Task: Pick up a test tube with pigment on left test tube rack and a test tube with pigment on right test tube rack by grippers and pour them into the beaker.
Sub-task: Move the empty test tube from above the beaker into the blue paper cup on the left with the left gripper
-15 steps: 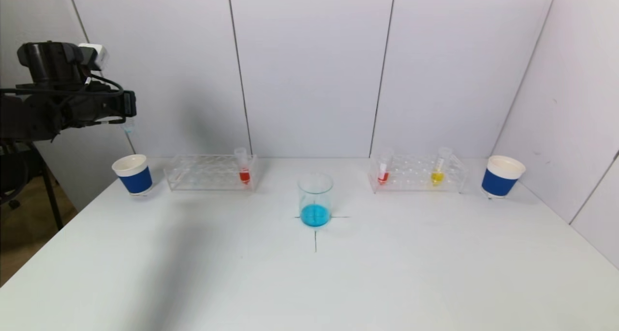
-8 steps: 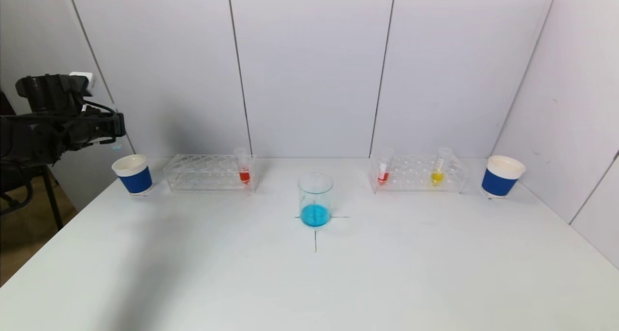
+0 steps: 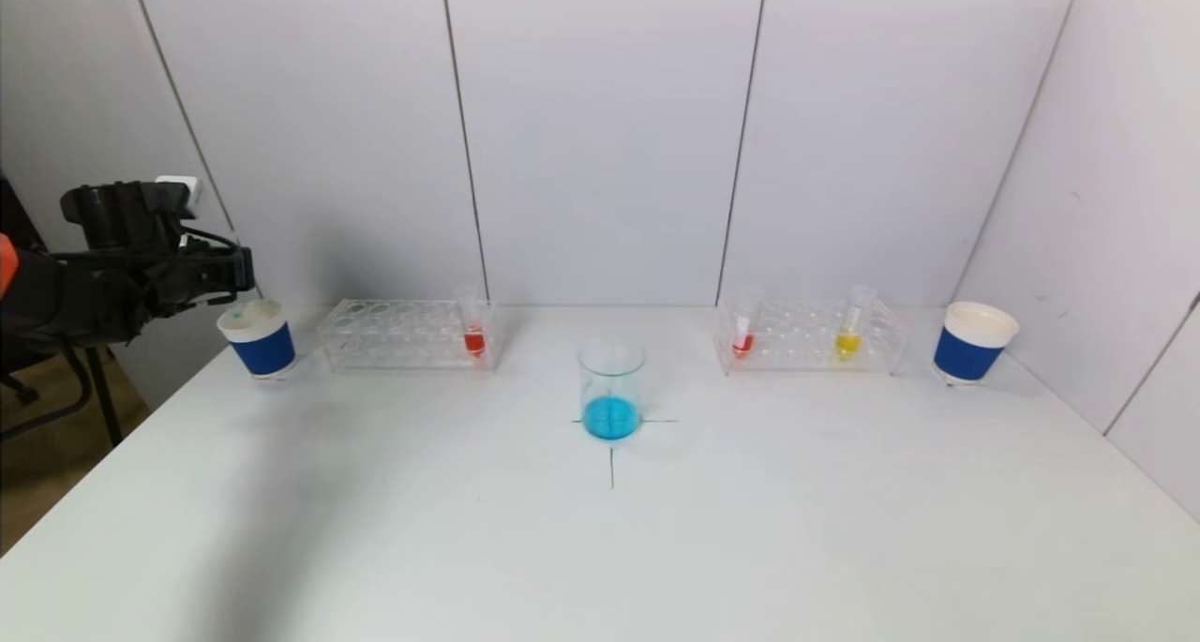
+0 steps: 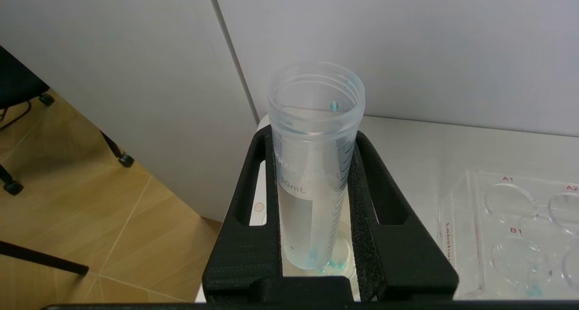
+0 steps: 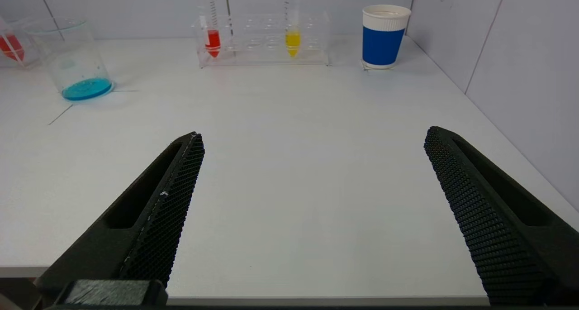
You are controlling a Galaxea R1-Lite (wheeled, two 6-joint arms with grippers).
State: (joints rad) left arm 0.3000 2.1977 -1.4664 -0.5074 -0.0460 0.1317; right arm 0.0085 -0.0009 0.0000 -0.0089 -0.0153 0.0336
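My left gripper is shut on a nearly empty clear test tube with blue traces inside. It holds the tube upright with its lower end down in the left blue paper cup. The beaker stands at the table's middle with blue liquid in it. The left rack holds a red tube. The right rack holds a red tube and a yellow tube. My right gripper is open and empty, well above the table's front edge, out of the head view.
A second blue paper cup stands at the far right beside the right rack. White wall panels close off the back and right side. The table's left edge drops to the floor by the left cup, where a stand leg shows.
My left gripper has come down and slightly left with the tube, from high above the left cup to the cup's rim. The tube's lower end is now inside the cup.
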